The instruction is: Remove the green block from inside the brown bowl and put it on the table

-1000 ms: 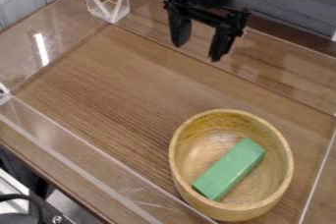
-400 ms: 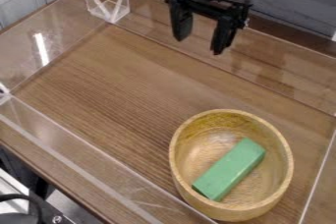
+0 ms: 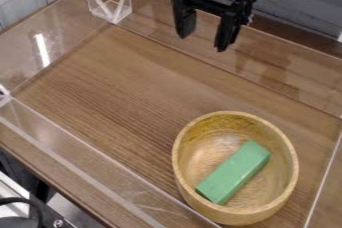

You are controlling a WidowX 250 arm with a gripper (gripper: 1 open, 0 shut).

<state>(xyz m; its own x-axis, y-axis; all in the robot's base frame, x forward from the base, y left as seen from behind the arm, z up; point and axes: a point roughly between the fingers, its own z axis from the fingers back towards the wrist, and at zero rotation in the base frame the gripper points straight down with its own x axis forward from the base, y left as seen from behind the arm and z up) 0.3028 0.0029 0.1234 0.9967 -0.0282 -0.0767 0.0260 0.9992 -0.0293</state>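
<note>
Gripper (image 3: 210, 30): black, hanging from the arm at the top centre of the view, pointing downward. Jaws spread apart, with the far wall and table surface visible through the gap between the fingers (image 3: 226, 34). Nothing sits between them; the pincer is empty. Fingertips are above the far part of the table (image 3: 120, 82), not in contact with the surface as far as the view allows.

Below and around the gripper: medium-brown wood-grain tabletop, grain running diagonally across the frame. Low clear plastic walls (image 3: 54, 32) edge the surface; reflections and glare mark them on the left and along the near edge. A small clear bracket-like piece (image 3: 110, 4) stands at the far left corner, to the left of the gripper and apart from it.

Brown bowl (image 3: 194, 187): round, light wood, thick rim, in the near right corner of the table, well apart from the gripper. It sits upright on the tabletop, close to the near wall.

Green block (image 3: 234, 172): flat bright-green bar lying inside the bowl, across the bowl's centre. It lies diagonally, one end toward the far right of the rim, the other toward the near lower part. It rests on the inner curve of the bowl and looks slightly tilted with that slope. No contact between block and gripper. Block not yet on the table.
</note>
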